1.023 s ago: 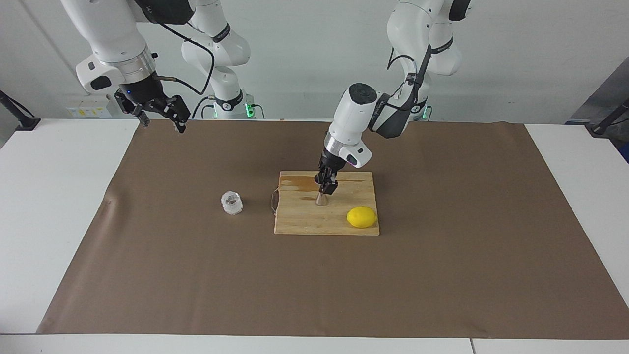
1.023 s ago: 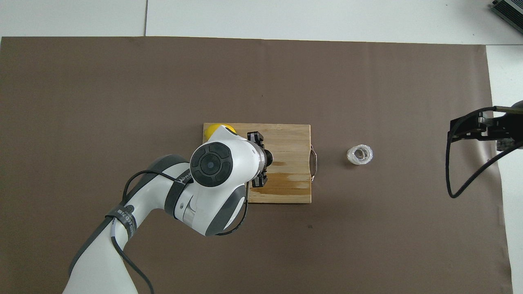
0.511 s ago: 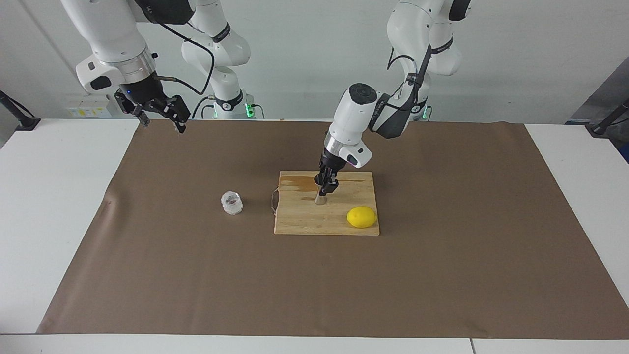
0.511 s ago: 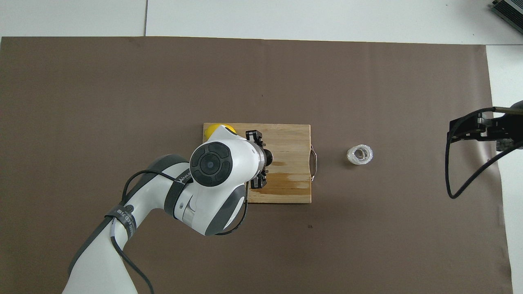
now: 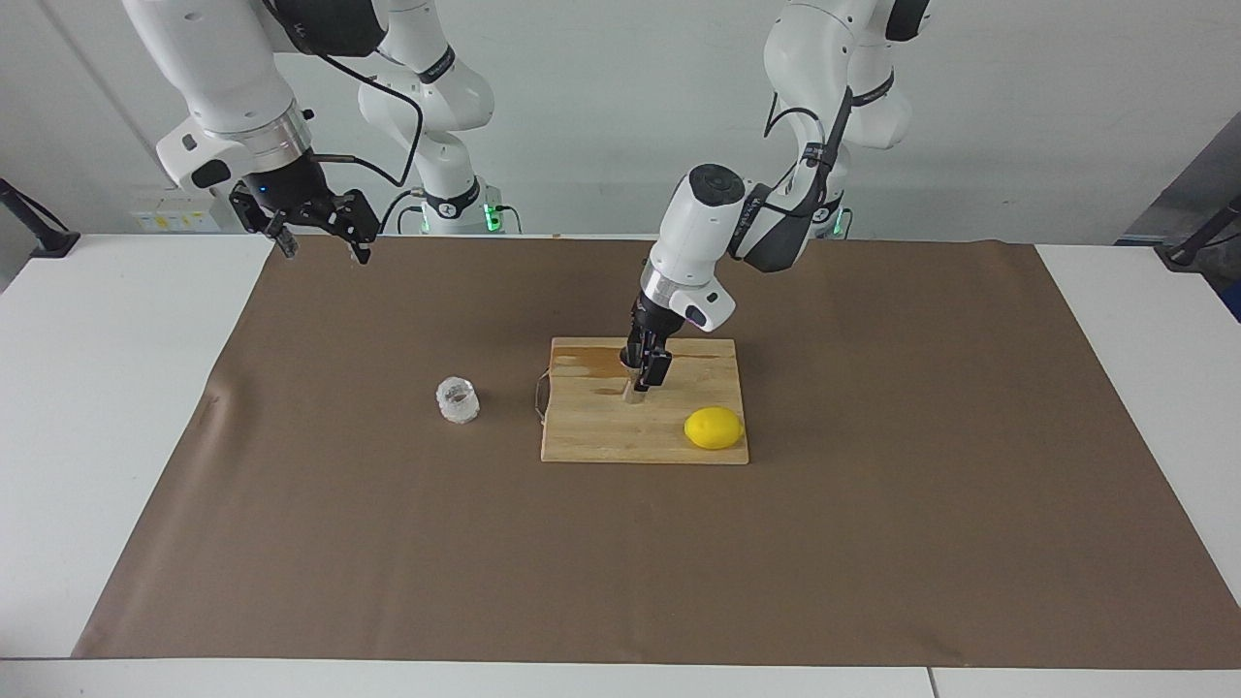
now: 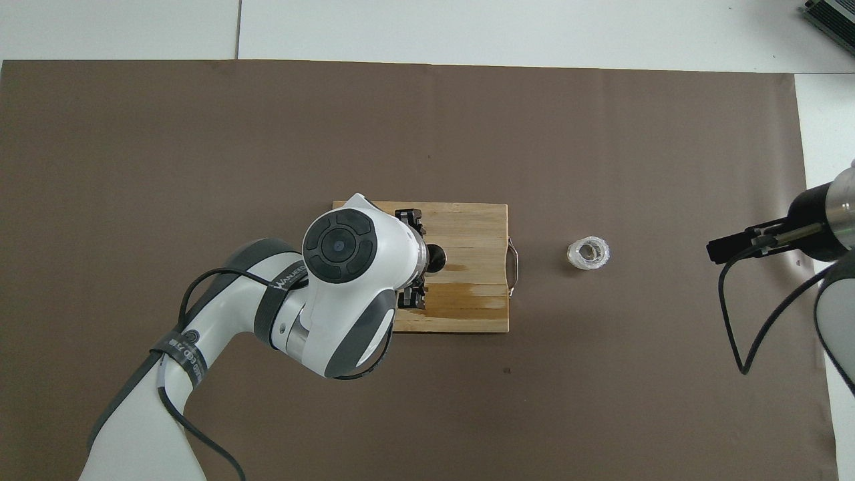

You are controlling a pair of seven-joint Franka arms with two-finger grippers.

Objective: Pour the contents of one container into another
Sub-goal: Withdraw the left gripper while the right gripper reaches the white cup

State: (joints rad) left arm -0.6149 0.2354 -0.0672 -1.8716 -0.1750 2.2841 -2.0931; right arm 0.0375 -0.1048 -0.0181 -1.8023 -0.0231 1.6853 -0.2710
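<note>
Brown paper [image 5: 873, 543] covers most of the white table [image 5: 87, 407], which shows bare at both ends and along the edge farthest from the robots; a plain pale wall [image 5: 601, 107] closes the room at the robots' end. A wooden cutting board [image 5: 601, 441] with a wire handle lies mid-table, darkened by a wet patch [image 6: 467, 292] on the part nearest the robots. On the board stands the small silver metal jigger [image 5: 632, 393], upright, with a yellow lemon [image 5: 715, 428] on the same board, toward the left arm's end and a little farther from the robots. The left gripper [image 5: 647, 373] points down at the jigger with its jaws spread apart, one finger on each side of the jigger's upper cone; whether they touch the metal cannot be told. The clear glass cup [image 5: 458, 399] sits upright on the paper beside the board's handle, toward the right arm's end. The right gripper [image 5: 320, 237] hangs in the air over the paper's edge at the right arm's end, jaws apart and holding nothing, well apart from the cup.
</note>
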